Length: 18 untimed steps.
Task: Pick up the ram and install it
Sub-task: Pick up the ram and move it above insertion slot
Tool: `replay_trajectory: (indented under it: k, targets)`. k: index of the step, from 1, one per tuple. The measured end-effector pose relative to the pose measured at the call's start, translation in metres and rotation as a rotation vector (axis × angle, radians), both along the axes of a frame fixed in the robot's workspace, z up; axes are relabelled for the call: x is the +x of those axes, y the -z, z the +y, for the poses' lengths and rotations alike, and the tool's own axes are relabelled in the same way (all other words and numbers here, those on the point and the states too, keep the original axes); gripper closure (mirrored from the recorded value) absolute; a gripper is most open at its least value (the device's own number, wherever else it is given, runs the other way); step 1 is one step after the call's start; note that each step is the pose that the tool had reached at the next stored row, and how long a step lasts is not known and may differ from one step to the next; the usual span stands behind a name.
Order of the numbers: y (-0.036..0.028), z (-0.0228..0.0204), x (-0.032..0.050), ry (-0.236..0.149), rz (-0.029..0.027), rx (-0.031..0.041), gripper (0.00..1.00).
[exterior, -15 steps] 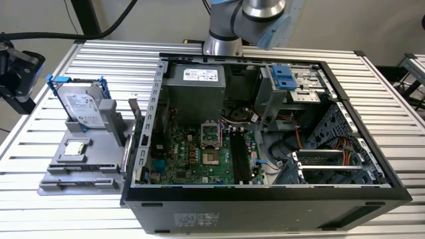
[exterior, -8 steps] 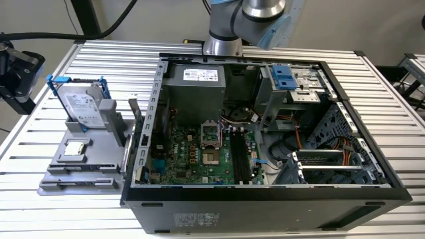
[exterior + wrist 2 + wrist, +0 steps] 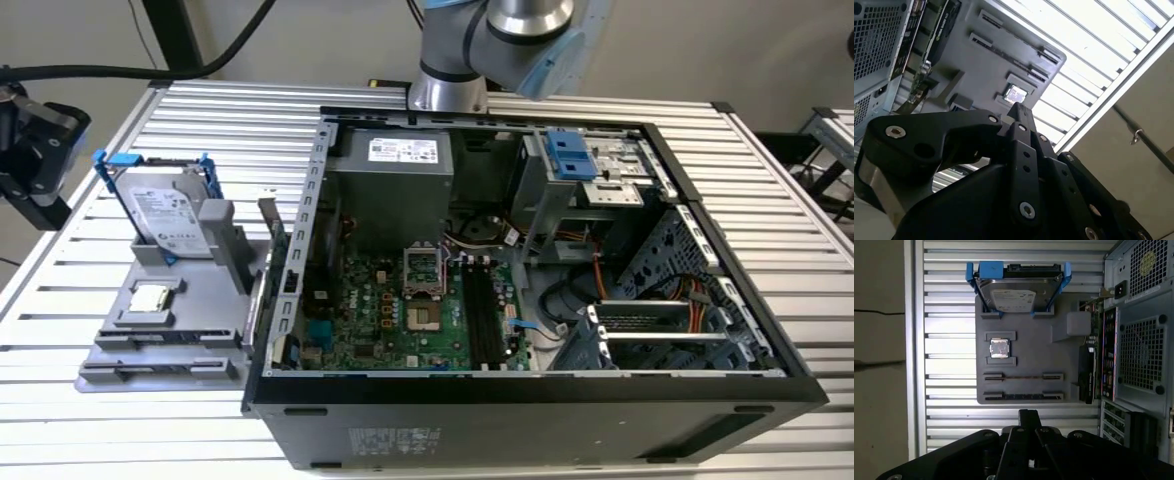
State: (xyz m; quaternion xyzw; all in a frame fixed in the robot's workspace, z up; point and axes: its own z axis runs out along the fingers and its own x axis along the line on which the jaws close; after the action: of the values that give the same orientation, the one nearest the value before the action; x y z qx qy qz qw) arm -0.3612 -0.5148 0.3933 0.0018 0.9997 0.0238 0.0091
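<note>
The ram [image 3: 1023,396] appears as a dark narrow strip standing on edge in the outermost slot of the grey parts tray [image 3: 1029,350], the slot farthest from the hard drive. In the exterior view it is a thin dark line [image 3: 167,372] along the tray's front. My gripper [image 3: 1027,416] hangs high above the tray, apart from the ram. Its black fingers are pressed together with nothing between them, as the second wrist view [image 3: 1020,114] also shows. In the exterior view the gripper [image 3: 38,195] is at the far left edge.
The tray also carries a silver hard drive with blue rails [image 3: 167,210], a square processor chip [image 3: 999,348] and an upright card [image 3: 271,262] beside the case. The open computer case [image 3: 534,390] lies to the exterior view's right, its motherboard [image 3: 400,320] exposed.
</note>
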Motion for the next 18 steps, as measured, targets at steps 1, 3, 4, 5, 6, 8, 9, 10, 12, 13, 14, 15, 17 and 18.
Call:
replay_trajectory:
  k: [1,3,4,5,6,8,9,10,12,13,14,15,17,18]
  targets:
    - [0.0,0.0,-0.0001,-0.009,0.0001,0.0,1.0]
    - [0.0,0.0,-0.0002,-0.034,0.0001,0.0,1.0]
    - [0.0,0.0001,-0.0002,-0.049,0.0,0.0,1.0]
    - [0.0,0.0001,-0.0002,-0.067,0.0,0.0,1.0]
    - [0.0001,0.0,-0.0002,-0.086,-0.0001,0.0001,1.0]
    - [0.0,0.0,-0.0002,-0.123,0.0001,0.0,1.0]
    - [0.0,0.0,-0.0002,-0.141,0.0001,0.0,1.0]
    - [0.0,0.0,-0.0002,-0.159,0.0,0.0,1.0]
    - [0.0,0.0001,-0.0002,-0.196,0.0001,0.0,1.0]
    - [0.0,0.0,-0.0002,-0.214,0.0,0.0,1.0]
    - [0.0,0.0001,-0.0002,-0.232,0.0,0.0,1.0]
    - [0.0,0.0001,-0.0002,-0.25,0.0001,0.0,1.0]
    - [0.0,0.0001,-0.0002,-0.287,0.0,0.0,1.0]
    - [0.0,0.0,-0.0002,-0.304,0.0,0.0,1.0]
